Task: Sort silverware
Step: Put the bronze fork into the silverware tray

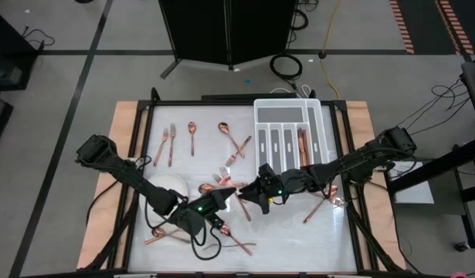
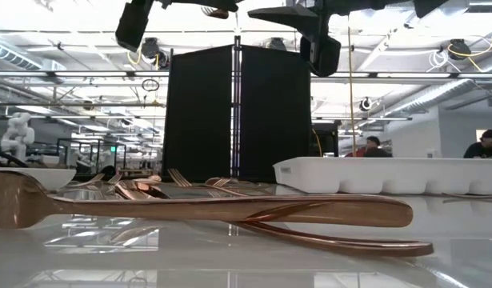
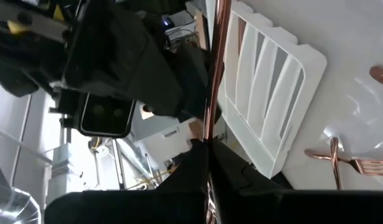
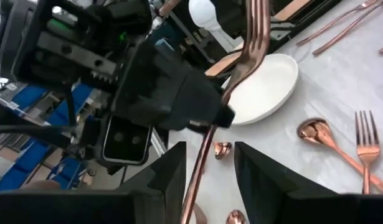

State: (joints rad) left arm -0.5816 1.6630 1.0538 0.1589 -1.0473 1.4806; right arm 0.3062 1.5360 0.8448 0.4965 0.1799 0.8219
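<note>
Above the middle of the white table (image 1: pixel 330 239), the two arms met in what looked like a handover of a copper fork (image 4: pixel 248 43) held clear of the surface. The left gripper (image 1: pixel 222 198) was clamped shut on the fork's handle, which the left wrist view showed running straight out from between its fingers (image 3: pixel 194 165). The right gripper (image 1: pixel 251 193) faced it with its jaws parted on either side of the same handle, not yet closed on it as far as the right wrist view showed. The sorting appeared to be at an early stage. The white tray (image 1: pixel 262 123) at the far side held a few copper pieces in one compartment near its right edge, while its other slots looked bare. Most of the silverware (image 1: pixel 179 139) lay loose on the table: forks and spoons toward the far left, a tangle near the white plate (image 1: pixel 166 181), more near the front edge and a few pieces (image 1: pixel 324 202) by the right arm. In the low view a long fork (image 2: pixel 150 210) lay across the foreground. No brand, label or writing could be read anywhere on the tray, the cutlery or the arms.
</note>
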